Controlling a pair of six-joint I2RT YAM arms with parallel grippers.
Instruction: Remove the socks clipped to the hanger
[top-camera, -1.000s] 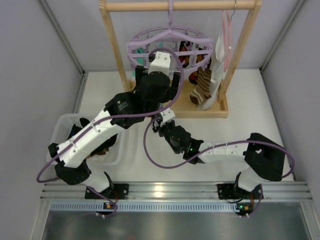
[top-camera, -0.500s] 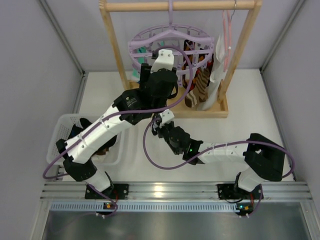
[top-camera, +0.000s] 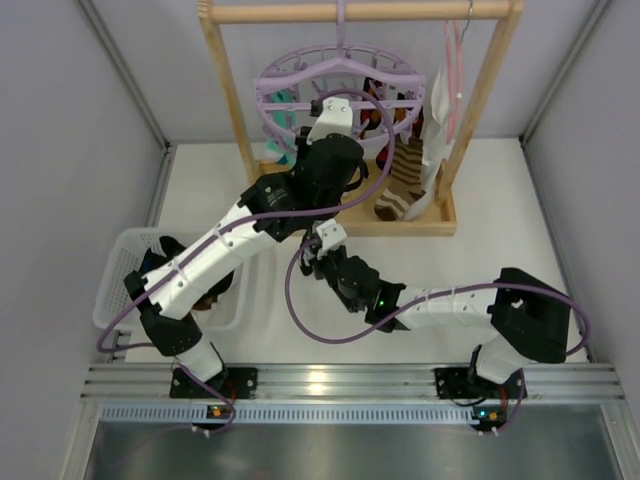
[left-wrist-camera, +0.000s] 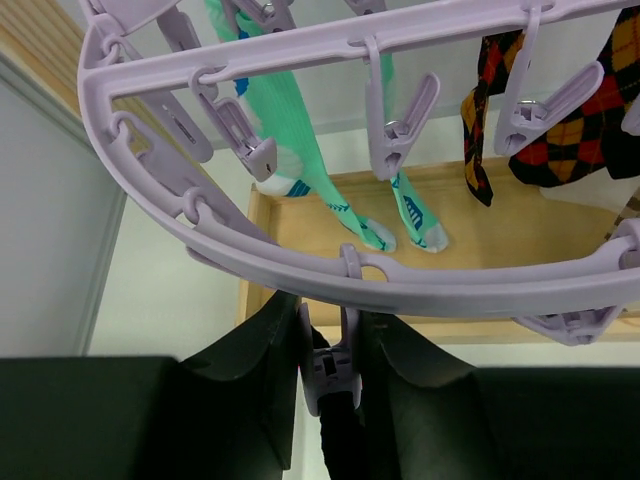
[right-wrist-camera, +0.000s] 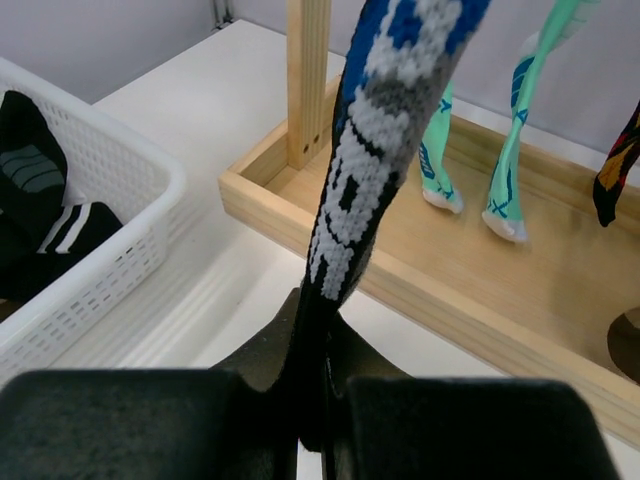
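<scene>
The lilac ring hanger (left-wrist-camera: 200, 232) fills the left wrist view, and my left gripper (left-wrist-camera: 332, 365) is shut on one of its pegs (left-wrist-camera: 322, 378) at the ring's near edge. A black sock (right-wrist-camera: 385, 150) with white and blue marks hangs from that peg. My right gripper (right-wrist-camera: 318, 400) is shut on its lower end, low over the table in front of the frame (top-camera: 323, 243). Mint-green socks (left-wrist-camera: 300, 130) and a red-orange-black sock (left-wrist-camera: 570, 150) hang from other pegs. A brown-striped sock (top-camera: 400, 185) hangs to the right.
The hanger hangs from a tall wooden frame (top-camera: 225, 90) whose wooden base tray (right-wrist-camera: 420, 290) lies just beyond my right gripper. A white basket (top-camera: 125, 262) with dark socks in it sits at the left. A thin pink hanger (top-camera: 455, 70) and a white cloth (top-camera: 435, 120) hang at the right.
My left gripper has moved forward under the ring and closed on the peg. The ring has swayed a little. The right arm has held still.
</scene>
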